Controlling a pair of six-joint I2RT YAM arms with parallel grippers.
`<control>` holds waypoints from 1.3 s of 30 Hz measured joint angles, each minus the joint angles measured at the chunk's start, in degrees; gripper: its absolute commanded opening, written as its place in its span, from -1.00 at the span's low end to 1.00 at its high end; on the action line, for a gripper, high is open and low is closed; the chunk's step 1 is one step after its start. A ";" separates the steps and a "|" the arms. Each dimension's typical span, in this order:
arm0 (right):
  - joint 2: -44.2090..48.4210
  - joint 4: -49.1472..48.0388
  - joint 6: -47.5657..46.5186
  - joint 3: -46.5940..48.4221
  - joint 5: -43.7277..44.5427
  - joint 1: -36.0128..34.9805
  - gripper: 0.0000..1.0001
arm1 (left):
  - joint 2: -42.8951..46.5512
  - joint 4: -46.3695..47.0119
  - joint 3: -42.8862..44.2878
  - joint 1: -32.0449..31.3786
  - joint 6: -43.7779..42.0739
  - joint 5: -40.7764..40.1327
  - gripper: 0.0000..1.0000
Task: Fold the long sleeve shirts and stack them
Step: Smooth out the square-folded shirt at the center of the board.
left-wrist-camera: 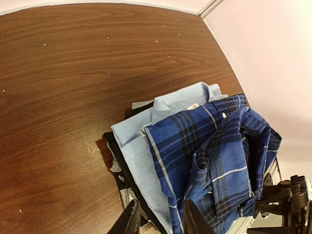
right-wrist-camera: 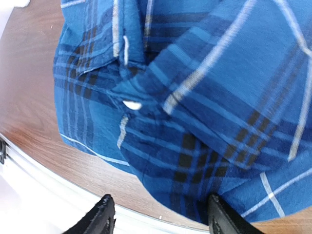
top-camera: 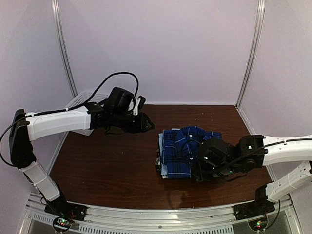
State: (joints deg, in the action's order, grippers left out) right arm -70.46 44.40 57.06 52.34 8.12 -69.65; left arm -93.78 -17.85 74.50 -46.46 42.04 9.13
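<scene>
Putting the plaid shirt (top-camera: 183, 146) neatly on the pile looks like the job right now. Seen from above, the pile sits on the table (top-camera: 107, 165) at about 3 o'clock from the middle. The plaid shirt lies on top, the light blue shirt (left-wrist-camera: 141, 141) is under it, and the darker shirts (left-wrist-camera: 109, 146) are at the bottom.

The right claw (right-wrist-camera: 161, 219) hangs over the pile's 5 o'clock corner, fingers wide apart, holding nothing. The left claw (top-camera: 146, 123) floats at 10 o'clock, well apart from the pile, fingers a little apart and empty.

The plaid shirt looks bumpy and sits a bit toward 3 o'clock, so the light blue shirt peeks out at 9 o'clock. I think the best way is to go slow, press the lump flat, and nudge the plaid shirt toward 9 o'clock. Pinching too deep could drag the light blue shirt too.
</scene>
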 measured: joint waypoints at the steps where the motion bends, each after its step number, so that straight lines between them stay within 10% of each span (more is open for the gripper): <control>1: 0.50 0.52 0.59 -0.02 0.33 -0.04 0.39 | 0.02 0.02 -0.15 0.04 -0.13 -0.02 -0.36; 19: 0.57 -3.30 -11.65 2.71 4.13 26.69 0.54 | 0.02 1.09 -0.79 0.28 -1.92 2.51 -0.37; 39: -10.12 -10.32 -20.96 9.73 1.86 31.69 0.08 | -1.22 1.40 -0.59 0.22 -2.73 6.86 -0.39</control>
State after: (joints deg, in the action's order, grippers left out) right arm -80.58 34.09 36.10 62.06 9.98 -37.95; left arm -95.00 -16.45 73.91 -46.24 39.31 15.99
